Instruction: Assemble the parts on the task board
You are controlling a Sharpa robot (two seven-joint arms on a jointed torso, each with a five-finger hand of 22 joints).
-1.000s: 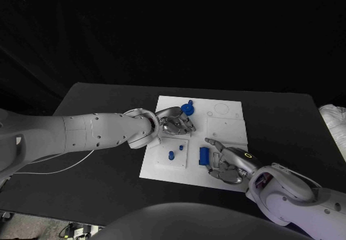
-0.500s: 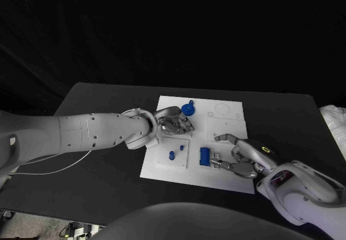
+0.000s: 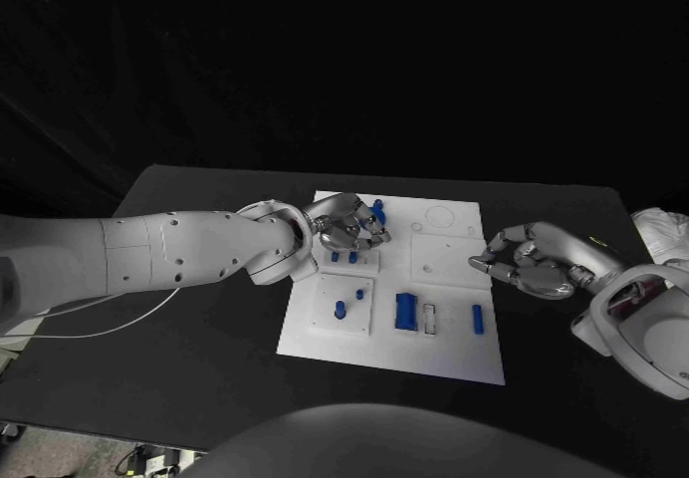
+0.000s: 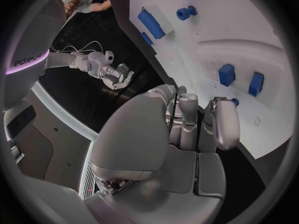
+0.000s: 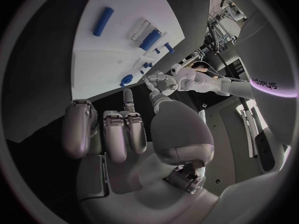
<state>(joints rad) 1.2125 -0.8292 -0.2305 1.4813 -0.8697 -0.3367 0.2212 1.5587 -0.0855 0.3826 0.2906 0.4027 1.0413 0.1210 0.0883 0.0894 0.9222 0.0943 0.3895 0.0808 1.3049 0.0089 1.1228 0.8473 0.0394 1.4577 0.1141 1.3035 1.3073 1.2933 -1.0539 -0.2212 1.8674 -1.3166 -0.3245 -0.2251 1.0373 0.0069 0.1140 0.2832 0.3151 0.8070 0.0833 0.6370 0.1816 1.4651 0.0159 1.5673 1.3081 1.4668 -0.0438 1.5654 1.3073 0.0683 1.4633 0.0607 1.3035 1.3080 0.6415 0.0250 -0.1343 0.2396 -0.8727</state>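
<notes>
A black desk (image 3: 201, 368) is seen against a dark, unlit background, with a white task board (image 3: 448, 351) lying flat at its middle.

All places below are given relative to the task board. The left hand (image 3: 349, 231) is held over the far left part of the board, its fingers curled inward. Whether anything is gripped in it cannot be told. A blue part (image 3: 377, 210) is seen just beyond its fingertips, at the board's far edge. Two small blue parts (image 3: 344, 257) are seen just under the hand, on the nearer side of it.

The right hand (image 3: 535, 262) is held off the board's right edge, above the bare desk, with its fingers curled in and nothing seen in them.

On the near half of the board several parts are laid out in a row. A small blue peg (image 3: 341, 308) is seen toward the left. A broad blue block (image 3: 408, 312) lies near the middle, with an empty marked outline (image 3: 429, 317) just beside it. A slim blue bar (image 3: 477, 319) lies toward the right edge, apart from the others.

In the right wrist view, the same slim bar (image 5: 103, 21) and block (image 5: 149, 39) are seen on the board beyond the curled fingers.
</notes>
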